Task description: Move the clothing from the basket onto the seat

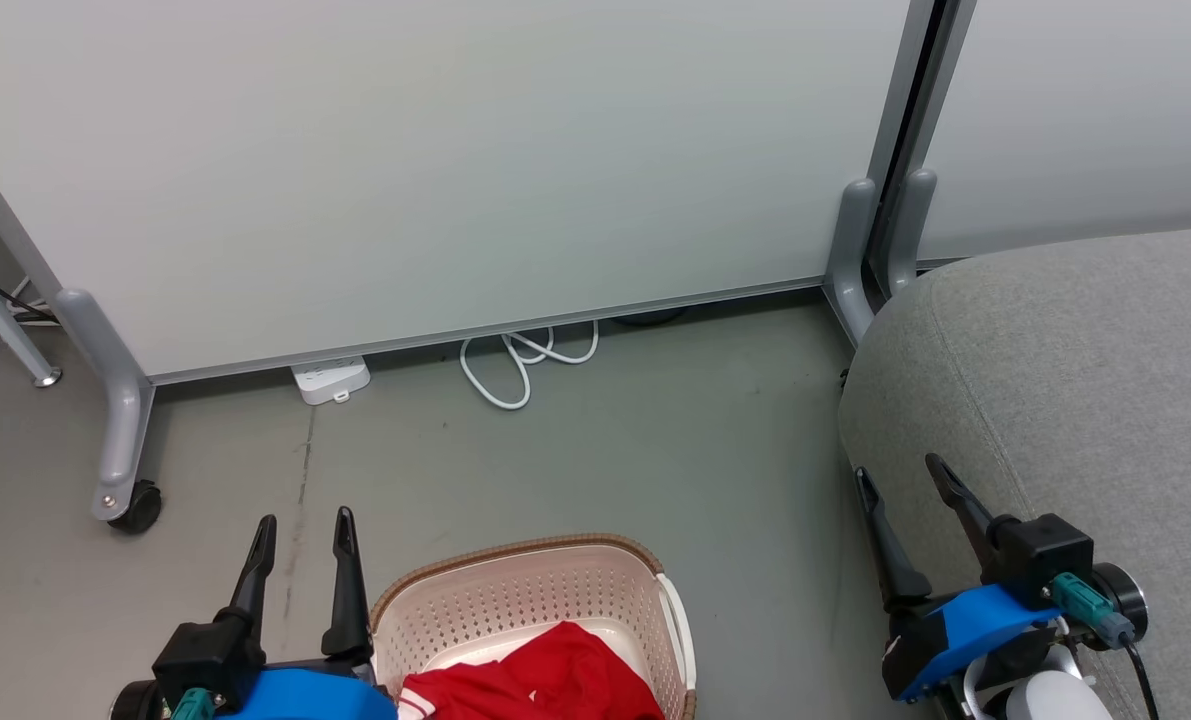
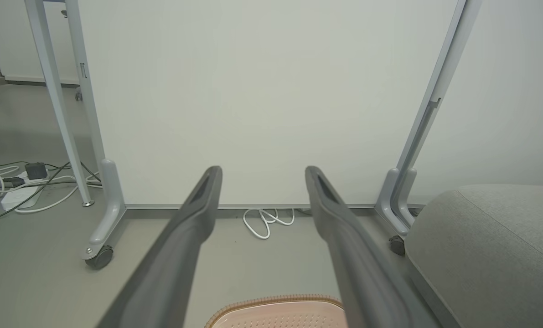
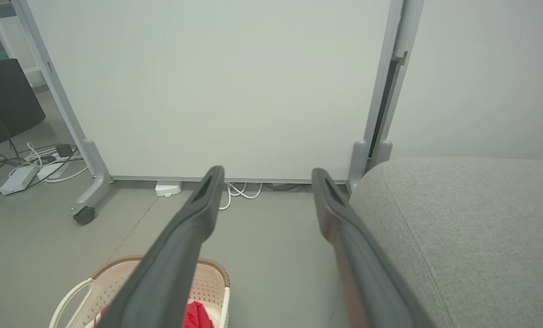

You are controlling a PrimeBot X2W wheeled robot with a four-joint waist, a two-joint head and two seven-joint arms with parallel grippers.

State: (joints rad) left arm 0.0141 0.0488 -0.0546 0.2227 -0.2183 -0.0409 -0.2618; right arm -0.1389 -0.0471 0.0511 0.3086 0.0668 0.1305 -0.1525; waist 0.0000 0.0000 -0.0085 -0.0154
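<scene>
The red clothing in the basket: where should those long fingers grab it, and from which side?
Probably the raised hump of the red clothing, pinched from straight above. The basket has walls rising around the clothing, so the open top looks like the way in, and the bunched fold gives the fingers something to close on. The open left gripper is nearest.

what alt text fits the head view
A cream basket holding red clothing sits on the floor between the robot's open left hand and open right hand, with a grey seat at right and a white partition behind.
</scene>
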